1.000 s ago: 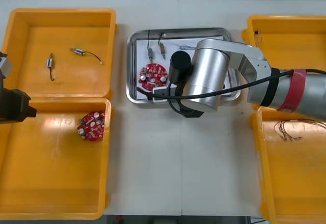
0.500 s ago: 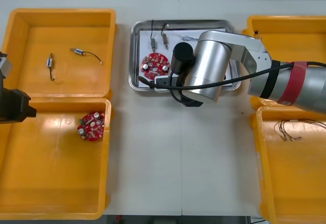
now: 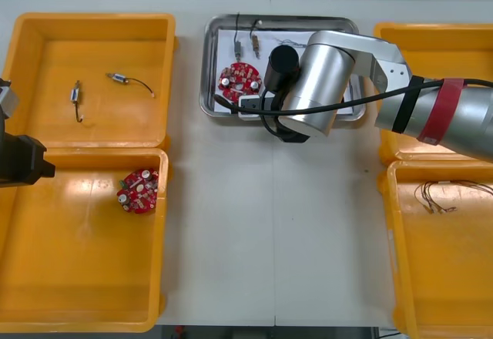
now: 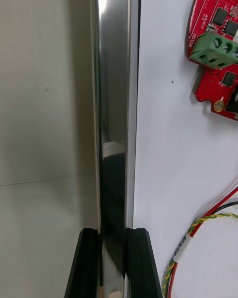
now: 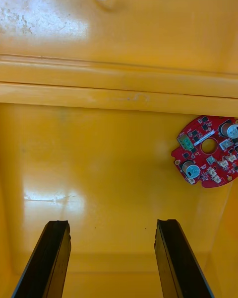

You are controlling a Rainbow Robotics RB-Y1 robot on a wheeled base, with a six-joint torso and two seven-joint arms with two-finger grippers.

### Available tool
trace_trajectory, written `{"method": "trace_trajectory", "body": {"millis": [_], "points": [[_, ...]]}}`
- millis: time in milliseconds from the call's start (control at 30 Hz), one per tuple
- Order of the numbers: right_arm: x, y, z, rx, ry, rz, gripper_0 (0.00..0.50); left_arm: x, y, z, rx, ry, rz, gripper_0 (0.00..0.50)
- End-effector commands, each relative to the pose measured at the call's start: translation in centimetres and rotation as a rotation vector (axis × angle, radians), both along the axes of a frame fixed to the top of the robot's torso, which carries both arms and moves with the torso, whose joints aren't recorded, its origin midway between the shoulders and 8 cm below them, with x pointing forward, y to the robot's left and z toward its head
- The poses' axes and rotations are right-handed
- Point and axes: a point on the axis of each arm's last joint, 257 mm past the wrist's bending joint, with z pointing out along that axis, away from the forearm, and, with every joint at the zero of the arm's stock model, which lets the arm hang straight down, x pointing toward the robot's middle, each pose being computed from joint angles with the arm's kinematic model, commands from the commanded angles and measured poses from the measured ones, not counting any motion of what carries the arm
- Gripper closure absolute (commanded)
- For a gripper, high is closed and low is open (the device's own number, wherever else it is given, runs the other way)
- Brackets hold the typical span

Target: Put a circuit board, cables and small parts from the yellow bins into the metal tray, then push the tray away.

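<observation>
Steel tray (image 3: 206,69) slid toward 12 o'clock, red circuit board (image 3: 240,79), cable (image 4: 198,223) aboard; right gripper (image 4: 113,232) clamped on its 6 o'clock rim, push underway; left gripper (image 5: 113,223) wide, parked 9 o'clock

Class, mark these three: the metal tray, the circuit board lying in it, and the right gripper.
metal tray (image 3: 206,65): front view, its left rim.
circuit board (image 3: 239,79): front view, the board's middle.
right gripper (image 4: 113,236): right wrist view, midway between its fingertips, which clamp the tray's rim.

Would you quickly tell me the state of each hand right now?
Left hand: open, over a yellow bin.
Right hand: closed on the rim of the metal tray.
</observation>
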Motion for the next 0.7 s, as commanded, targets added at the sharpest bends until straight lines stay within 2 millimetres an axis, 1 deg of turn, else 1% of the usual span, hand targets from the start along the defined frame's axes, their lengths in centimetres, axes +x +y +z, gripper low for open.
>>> {"method": "trace_trajectory", "body": {"millis": [33,300,400,700], "points": [[1.8,2.0,3.3,0.003,-0.060,0.037,0.500,0.5,1.1,2.5,0.083,-0.053,-0.068,0.000],[2.8,2.4,3.8,0.032,-0.076,0.039,0.500,0.5,1.1,2.5,0.083,-0.053,-0.068,0.000],[2.9,2.6,3.9,0.044,-0.071,0.043,0.500,0.5,1.1,2.5,0.083,-0.053,-0.068,0.000],[3.1,2.4,3.8,0.045,-0.063,0.043,0.500,0.5,1.1,2.5,0.083,-0.053,-0.068,0.000]]}}
